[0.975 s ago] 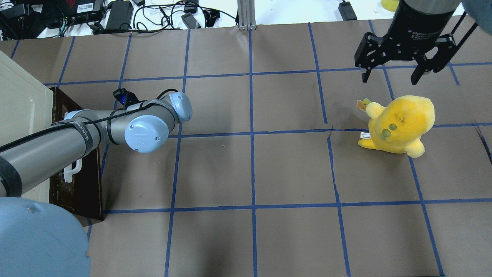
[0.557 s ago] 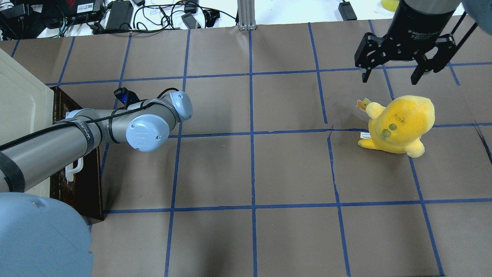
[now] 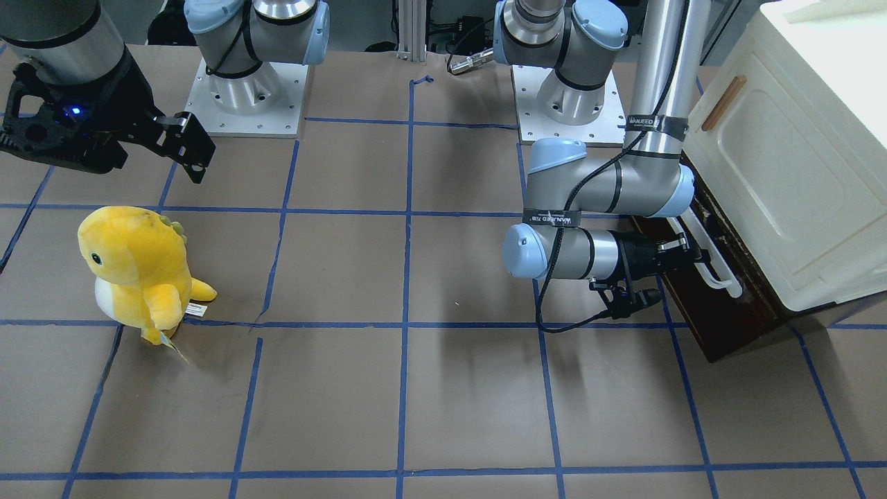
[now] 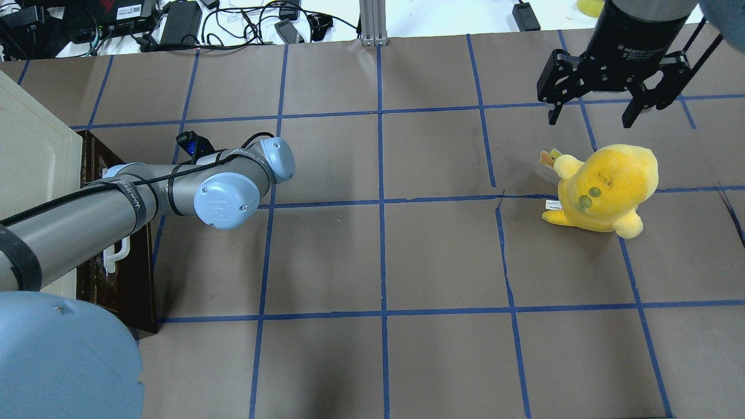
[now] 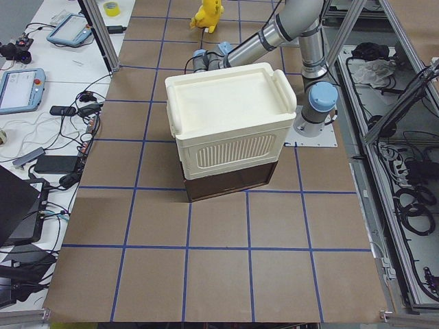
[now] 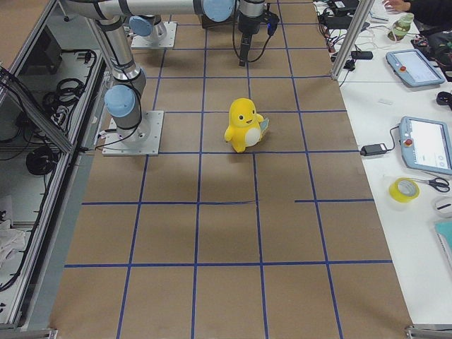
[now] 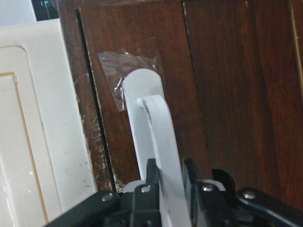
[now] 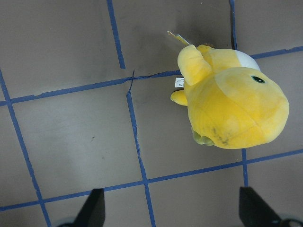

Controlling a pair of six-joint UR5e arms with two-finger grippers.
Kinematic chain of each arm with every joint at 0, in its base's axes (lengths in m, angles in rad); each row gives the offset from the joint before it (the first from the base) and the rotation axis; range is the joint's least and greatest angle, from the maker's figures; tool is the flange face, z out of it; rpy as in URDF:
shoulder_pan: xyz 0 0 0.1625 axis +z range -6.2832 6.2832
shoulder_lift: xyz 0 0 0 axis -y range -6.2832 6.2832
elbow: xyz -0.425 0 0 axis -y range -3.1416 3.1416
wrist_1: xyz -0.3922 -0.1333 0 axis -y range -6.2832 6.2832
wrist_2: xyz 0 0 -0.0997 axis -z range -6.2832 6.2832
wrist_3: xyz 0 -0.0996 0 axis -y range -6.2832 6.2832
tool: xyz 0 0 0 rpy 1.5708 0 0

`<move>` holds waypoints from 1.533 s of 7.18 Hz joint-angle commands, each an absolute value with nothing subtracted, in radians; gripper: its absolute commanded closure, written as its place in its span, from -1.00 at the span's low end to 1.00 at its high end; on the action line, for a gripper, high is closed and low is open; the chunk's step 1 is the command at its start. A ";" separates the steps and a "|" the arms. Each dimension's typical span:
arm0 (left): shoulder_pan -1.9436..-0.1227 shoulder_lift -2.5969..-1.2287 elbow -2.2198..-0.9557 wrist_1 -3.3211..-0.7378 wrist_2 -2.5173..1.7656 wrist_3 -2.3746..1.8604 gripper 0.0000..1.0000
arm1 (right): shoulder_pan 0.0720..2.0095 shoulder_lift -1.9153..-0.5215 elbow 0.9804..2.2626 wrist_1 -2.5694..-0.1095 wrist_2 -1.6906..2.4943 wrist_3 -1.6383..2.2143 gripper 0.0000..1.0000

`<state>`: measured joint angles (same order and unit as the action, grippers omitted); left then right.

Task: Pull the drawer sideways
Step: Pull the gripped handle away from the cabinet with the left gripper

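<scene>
Handle [image 7: 158, 142] of drawer [image 7: 222, 94] sits pinched in left claw [image 7: 170, 174]; right claw [image 4: 589, 120] hangs spread wide.

- The cream cabinet [image 3: 783, 173] stood over the drawer [image 3: 724, 326] at the table's [image 4: 378, 262] left end and walled off that side.
- The left gripper [image 7: 169, 178] closed on the white bar handle [image 7: 158, 142], with only a narrow gap between the bar and the dark front.
- The left arm's forearm and elbow [image 4: 224, 201] lay across the drawer front, barring any reach from above.
- A wide stretch of table opened between that elbow and the yellow plush toy [image 4: 605, 186].
- The right gripper [image 4: 593, 113] hung spread, just beyond the toy and apart from it.
- Cables and power bricks [image 4: 180, 23] lined the far edge.
</scene>
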<state>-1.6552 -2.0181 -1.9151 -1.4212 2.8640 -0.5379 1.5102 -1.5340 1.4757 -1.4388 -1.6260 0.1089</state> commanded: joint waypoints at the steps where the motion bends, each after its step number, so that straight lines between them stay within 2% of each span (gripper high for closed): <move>1: -1.681 -2.017 -1.907 -1.420 2.862 -0.537 0.97 | 1.511 -1.534 1.476 -1.439 -1.626 0.109 -1.00; 11: -1.732 -2.043 -1.859 -1.411 2.816 -0.526 1.00 | 1.509 -1.534 1.476 -1.439 -1.626 0.109 -1.00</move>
<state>-1.7285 -2.0424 -1.8631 -1.4116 2.8166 -0.5293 1.5106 -1.5340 1.4757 -1.4389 -1.6260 0.1089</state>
